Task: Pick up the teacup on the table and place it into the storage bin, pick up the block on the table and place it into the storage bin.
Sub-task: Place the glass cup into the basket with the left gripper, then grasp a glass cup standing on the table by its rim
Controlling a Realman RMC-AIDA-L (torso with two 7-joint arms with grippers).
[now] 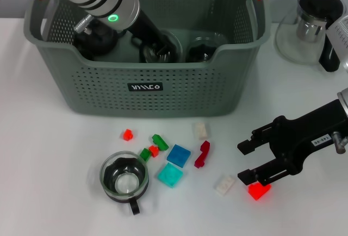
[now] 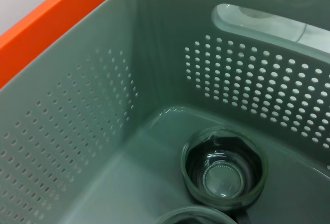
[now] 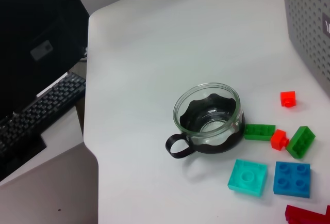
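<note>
Grey-green perforated plastic forms the bin (image 1: pixel 163 92), into which the left arm is lowered; the left gripper (image 1: pixel 157 51) is seen deep inside it, above two glass cups (image 2: pixel 224 170) resting on the bin floor. Whether its fingers are open or closed cannot be told, since they are hidden among the cups.

The right gripper (image 1: pixel 251 162) is held low over the table (image 1: pixel 49 192) with its two black fingers (image 1: pixel 255 176) spread apart and nothing held between them. A bright red block (image 1: pixel 259 191) is seen just beside the nearer fingertip, partly beneath it. A white block (image 1: pixel 224 184) lies a little beyond the fingertips. Farther off from the fingers, a dark red block (image 1: pixel 202 154), blue block (image 1: pixel 179 155) and cyan block (image 1: pixel 171 175) are scattered. The teacup (image 1: pixel 124 179), glass with a black holder and handle, is found upright on the table, well apart from the fingers, in front of the bin.
</note>
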